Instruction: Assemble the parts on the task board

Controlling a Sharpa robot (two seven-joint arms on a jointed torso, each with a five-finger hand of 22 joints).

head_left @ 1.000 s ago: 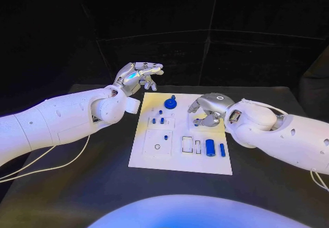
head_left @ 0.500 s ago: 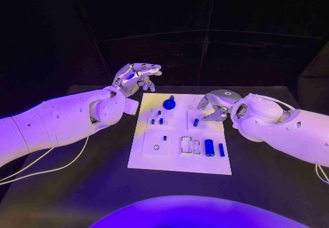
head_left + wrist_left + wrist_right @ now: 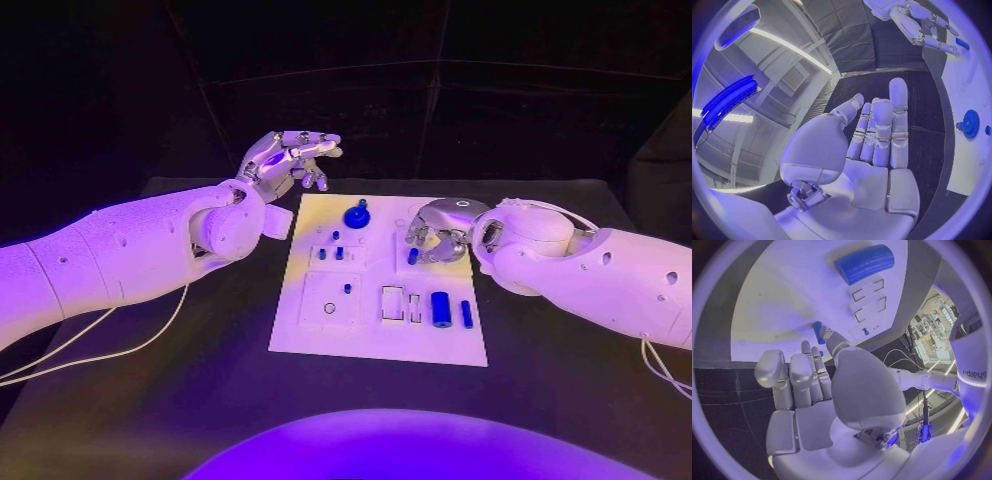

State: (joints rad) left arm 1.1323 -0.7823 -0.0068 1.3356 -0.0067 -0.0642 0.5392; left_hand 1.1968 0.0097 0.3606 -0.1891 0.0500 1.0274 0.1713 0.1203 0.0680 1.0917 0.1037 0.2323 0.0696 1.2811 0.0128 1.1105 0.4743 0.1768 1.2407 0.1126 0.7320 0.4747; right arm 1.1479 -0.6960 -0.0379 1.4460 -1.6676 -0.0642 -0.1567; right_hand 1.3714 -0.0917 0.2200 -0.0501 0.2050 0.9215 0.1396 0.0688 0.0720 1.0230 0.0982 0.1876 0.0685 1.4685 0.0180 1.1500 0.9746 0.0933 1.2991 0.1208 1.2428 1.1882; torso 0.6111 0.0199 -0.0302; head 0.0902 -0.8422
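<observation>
From my head, I see the white task board [image 3: 378, 300] in the middle of the black table [image 3: 173, 400]. My left hand [image 3: 289, 157] hangs raised off the board's far left corner, fingers loosely apart and holding nothing. My right hand [image 3: 440, 232] is low over the board's right side, fingertips at a small blue peg [image 3: 413, 256]. A blue gear-shaped part [image 3: 356, 216] stands near the far edge, and a thick blue cylinder [image 3: 441, 309] lies beside a thinner blue pin [image 3: 467, 313] near the front right.

At my left wrist, my hand [image 3: 870, 165] is part open with the fingers partly bent, side by side; the gear-shaped part [image 3: 969, 124] sits on the board [image 3: 967, 165] beyond.

At my right wrist, my hand [image 3: 826, 390] is part open with the thumb tip at the small peg [image 3: 818, 332] on the board [image 3: 786, 305]; the thick cylinder [image 3: 865, 262] lies farther on.
</observation>
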